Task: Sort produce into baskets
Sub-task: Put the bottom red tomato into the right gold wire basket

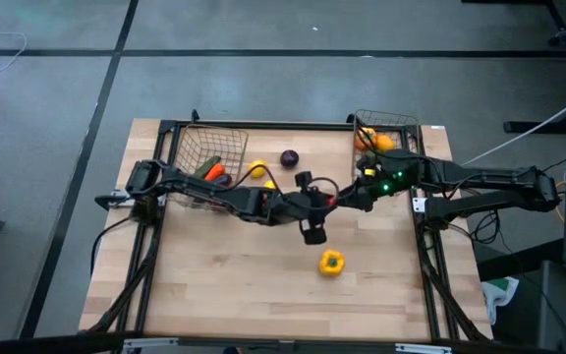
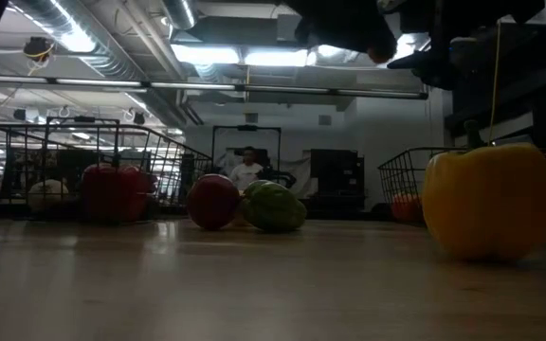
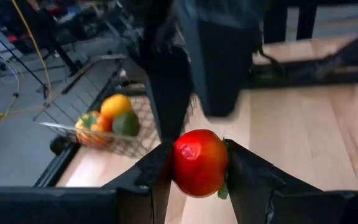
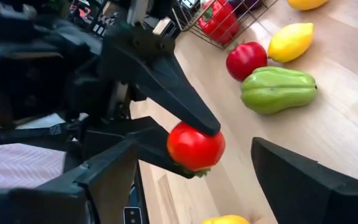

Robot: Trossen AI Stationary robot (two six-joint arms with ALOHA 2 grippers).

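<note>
A small red tomato (image 3: 199, 162) is held above the table's middle by my left gripper (image 1: 322, 201), which is shut on it. My right gripper (image 1: 349, 197) faces it from the right and is open. Its two fingers (image 4: 104, 180) stand on either side of the tomato (image 4: 194, 146) without touching it. A yellow pepper (image 1: 331, 263) lies on the table below them. The left basket (image 1: 204, 157) holds a red pepper (image 4: 219, 18) and other pieces. The right basket (image 1: 386, 133) holds orange and green pieces (image 3: 107, 118). My left gripper pinches the tomato's two opposite sides (image 3: 178, 163) between its two fingers, at their free ends. The fingers (image 4: 173, 93) reach about level from the table's left. The tomato is lifted clear of the table.
A purple piece (image 1: 290, 157), a lemon (image 4: 291, 41), a red round fruit (image 4: 246, 60) and a green piece (image 4: 278, 89) lie between the baskets at the far side. Bare wood (image 1: 234, 285) is free at the near left. A person (image 2: 246, 170) sits far behind the table.
</note>
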